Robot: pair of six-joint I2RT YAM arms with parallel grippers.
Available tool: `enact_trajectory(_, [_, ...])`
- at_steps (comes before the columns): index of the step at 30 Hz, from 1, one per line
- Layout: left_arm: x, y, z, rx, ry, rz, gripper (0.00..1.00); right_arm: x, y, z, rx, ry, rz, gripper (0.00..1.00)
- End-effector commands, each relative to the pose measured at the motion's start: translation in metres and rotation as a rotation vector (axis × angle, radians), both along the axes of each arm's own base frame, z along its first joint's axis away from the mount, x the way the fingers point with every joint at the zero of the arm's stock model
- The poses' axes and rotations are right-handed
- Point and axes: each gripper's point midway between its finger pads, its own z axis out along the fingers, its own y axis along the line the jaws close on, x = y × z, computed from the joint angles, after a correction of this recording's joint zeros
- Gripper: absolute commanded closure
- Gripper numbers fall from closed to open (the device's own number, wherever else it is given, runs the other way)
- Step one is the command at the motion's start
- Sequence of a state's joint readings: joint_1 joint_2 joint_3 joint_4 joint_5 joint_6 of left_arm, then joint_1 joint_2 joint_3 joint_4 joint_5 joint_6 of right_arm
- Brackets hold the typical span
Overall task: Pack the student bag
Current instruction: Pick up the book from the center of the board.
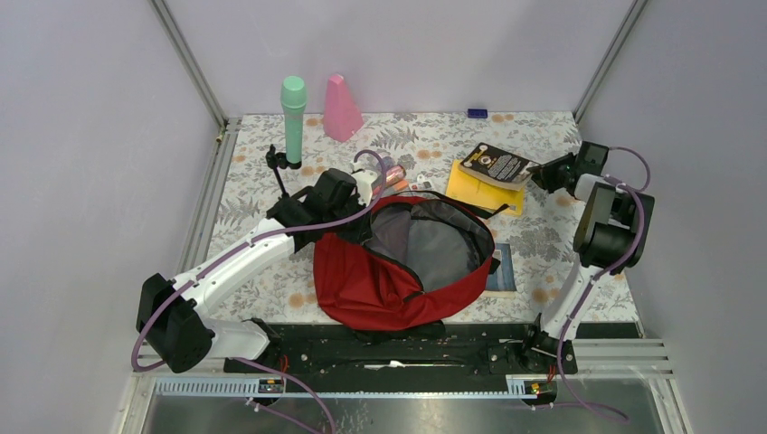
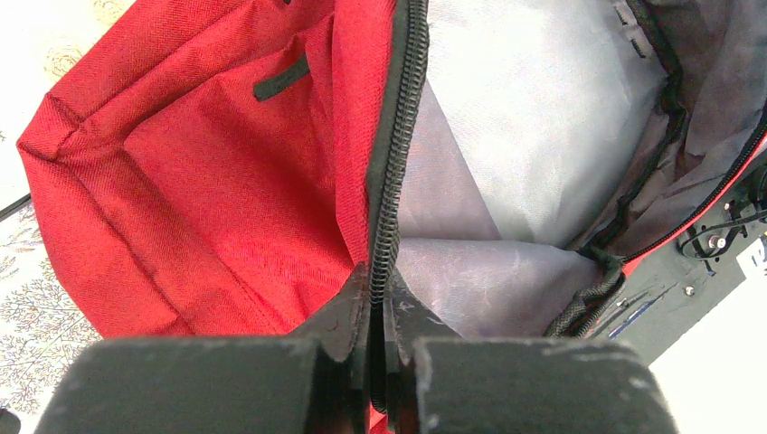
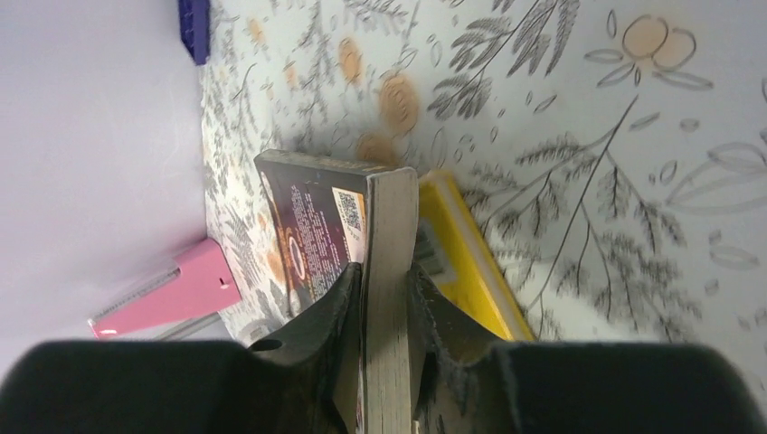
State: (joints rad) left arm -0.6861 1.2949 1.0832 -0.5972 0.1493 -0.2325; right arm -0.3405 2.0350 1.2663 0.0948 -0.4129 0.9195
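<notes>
The flat tabletop [image 1: 255,172], printed with leaves and flowers, carries the student bag [image 1: 371,282] at its near middle. The bag is soft red woven fabric, slumped, its mouth gaping on smooth grey lining. The left gripper [image 2: 378,291] is pinched tight on the bag's black toothed zipper edge [image 2: 398,136]. The right gripper [image 3: 389,282], at the far right, is clamped on a dark-covered paperback [image 3: 312,226], with rough page edges between its fingers. The paperback overlaps a flat yellow book [image 1: 466,192]. Farther back stand a pink tapered block [image 1: 341,108] and a mint-green cylinder [image 1: 293,117].
</notes>
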Motion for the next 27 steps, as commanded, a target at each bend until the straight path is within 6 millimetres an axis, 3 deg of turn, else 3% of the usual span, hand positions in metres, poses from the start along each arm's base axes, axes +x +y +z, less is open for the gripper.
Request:
enact_trajectory(1, [0.005, 0.003, 0.020, -0.023, -0.065, 0.005, 1.00, -0.006, 0.001, 0.075, -0.159, -0.177, 0.059, 1.00])
enact_trajectory(8, [0.006, 0.004, 0.021, -0.020, -0.070, 0.008, 1.00, -0.044, 0.011, 0.139, -0.299, -0.308, 0.117, 1.00])
enact_trajectory(16, [0.009, 0.006, 0.019, -0.006, -0.075, 0.020, 1.00, -0.093, 0.033, 0.187, -0.345, -0.423, 0.145, 1.00])
enact_trajectory(21, [0.009, 0.008, 0.019, 0.000, -0.078, 0.025, 1.00, -0.122, 0.048, 0.213, -0.358, -0.480, 0.175, 1.00])
enact_trajectory(27, [0.012, 0.011, 0.028, -0.007, -0.106, 0.043, 1.00, -0.167, 0.075, 0.213, -0.323, -0.429, 0.265, 1.00])
